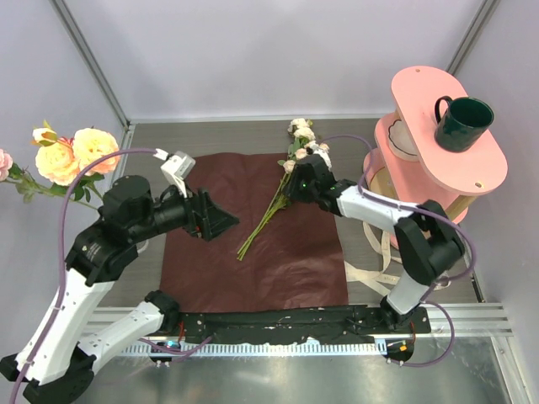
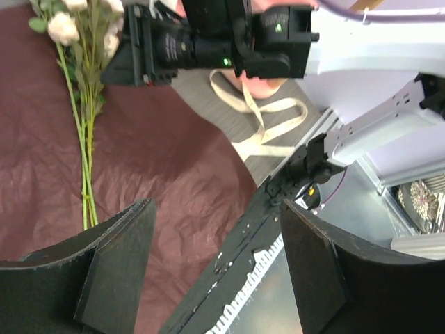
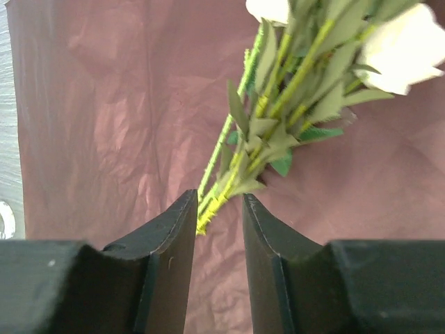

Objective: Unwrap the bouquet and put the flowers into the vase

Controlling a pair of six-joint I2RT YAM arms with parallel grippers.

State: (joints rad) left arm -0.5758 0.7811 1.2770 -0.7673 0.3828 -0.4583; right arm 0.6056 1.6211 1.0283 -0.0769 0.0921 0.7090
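Flowers (image 1: 263, 217) lie loose on the opened dark red paper (image 1: 253, 261) on the counter, with the blooms toward the far edge and the stems slanting back toward me. My right pincer (image 3: 217, 202) has its jaws drawn narrow with the stems at their mouth. I cannot tell whether it is clamped on them or only straddling them. My left pincer (image 2: 215, 209) is released and empty, over the paper's left part.

My worry is that the thin stems fan apart. A pinch could catch only some and leave the rest lying, or the bunch could swivel in the grip. The fingertips might also snag the paper and drag it. The cream ribbon (image 1: 366, 273) lies beside my right arm and could tangle.

I cannot find the vase in any view. From above, my right arm covers the upper stems. The blooms are blurred and cropped in the right wrist view.
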